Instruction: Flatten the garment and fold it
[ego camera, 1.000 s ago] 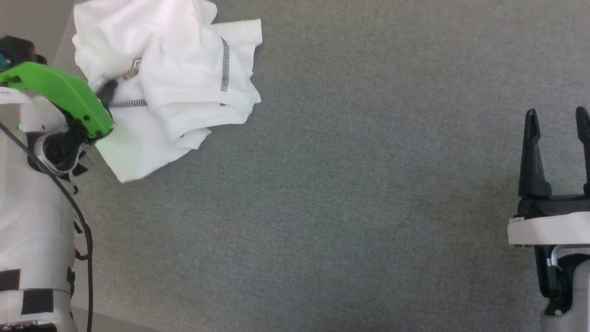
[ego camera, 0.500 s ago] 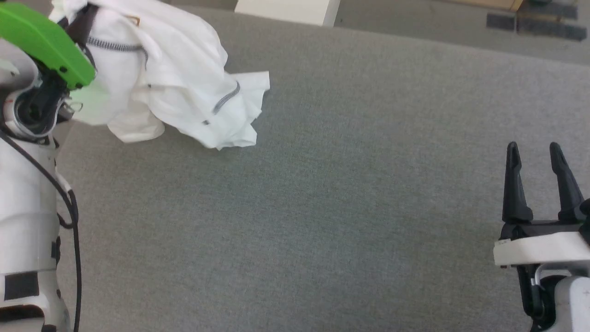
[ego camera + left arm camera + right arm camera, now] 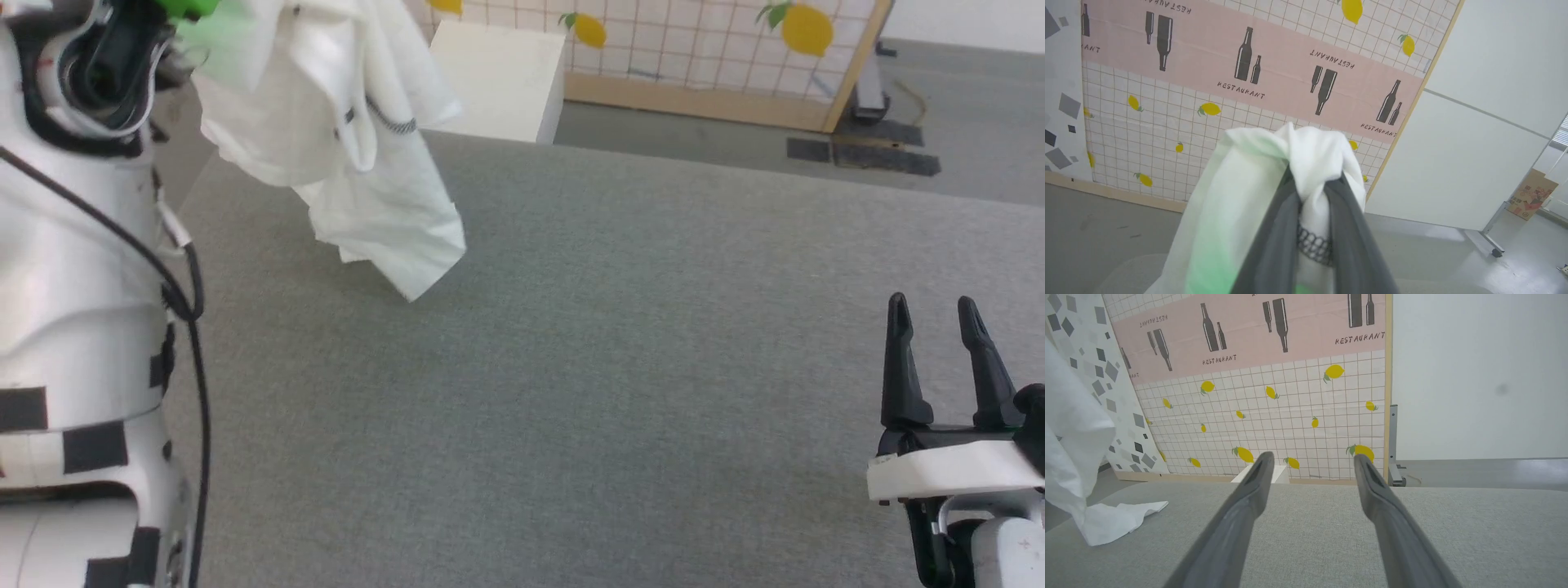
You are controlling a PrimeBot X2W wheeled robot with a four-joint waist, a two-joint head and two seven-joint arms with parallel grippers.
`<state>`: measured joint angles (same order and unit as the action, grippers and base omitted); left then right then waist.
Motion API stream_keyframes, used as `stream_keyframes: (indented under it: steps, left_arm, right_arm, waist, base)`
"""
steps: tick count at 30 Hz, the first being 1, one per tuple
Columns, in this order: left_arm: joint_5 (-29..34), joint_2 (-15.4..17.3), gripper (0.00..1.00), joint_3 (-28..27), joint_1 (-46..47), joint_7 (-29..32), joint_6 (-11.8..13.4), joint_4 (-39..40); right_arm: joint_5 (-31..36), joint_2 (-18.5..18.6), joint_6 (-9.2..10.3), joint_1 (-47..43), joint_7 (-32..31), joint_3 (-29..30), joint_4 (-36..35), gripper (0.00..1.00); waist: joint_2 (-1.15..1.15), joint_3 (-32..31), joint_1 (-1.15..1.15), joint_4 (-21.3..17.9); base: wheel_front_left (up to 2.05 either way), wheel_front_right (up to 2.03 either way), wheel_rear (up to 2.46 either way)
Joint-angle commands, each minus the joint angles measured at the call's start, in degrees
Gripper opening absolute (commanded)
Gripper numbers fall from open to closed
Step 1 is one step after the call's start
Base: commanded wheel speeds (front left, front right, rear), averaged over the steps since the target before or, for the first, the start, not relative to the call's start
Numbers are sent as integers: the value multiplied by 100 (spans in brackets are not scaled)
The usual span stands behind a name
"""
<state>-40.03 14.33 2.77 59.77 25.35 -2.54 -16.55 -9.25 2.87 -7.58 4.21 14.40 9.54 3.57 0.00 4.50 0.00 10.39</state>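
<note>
Grey tabletop (image 3: 620,367) catches the low corner of the soft, light shirt (image 3: 351,122) dangling from the left hand (image 3: 1312,183), pinched tight on it; the right hand (image 3: 932,302), spread empty, could take that corner

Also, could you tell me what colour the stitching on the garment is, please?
Dark grey on white fabric, clearest on the garment in the head view.

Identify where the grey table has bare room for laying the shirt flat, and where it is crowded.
Bare: the middle of the table, between the hanging garment and the open right pincer. Crowded: the far left corner, where the left pincer holds the garment.
</note>
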Motion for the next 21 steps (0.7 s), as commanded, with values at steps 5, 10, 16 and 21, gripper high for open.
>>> stream_keyframes:
  steps: [5, 10, 16, 21]
  left_arm:
    - [-97, -579, 0, 206, 482, -170, 189, 271]
    - [-259, -896, 0, 327, 678, -279, 246, 376]
    - [-636, -1104, 0, 592, 1001, -469, 327, 462]
    - [-1229, -1141, 0, 1071, 1254, -697, 480, 590]
  right_arm:
    - [-108, 0, 9, -138, 56, -26, 105, 100]
    - [-140, 0, 9, -123, 58, -50, 103, 100]
    - [-172, 0, 9, -111, 59, -83, 93, 100]
    - [-205, 0, 9, -104, 59, -113, 111, 100]
  waist:
    - [0, -372, 0, -473]
    - [0, -446, 0, -691]
    - [0, -449, 0, -951]
    - [0, -429, 0, -1136]
  base:
    - [0, 0, 0]
    - [0, 0, 0]
    - [0, 0, 0]
    - [0, 0, 0]
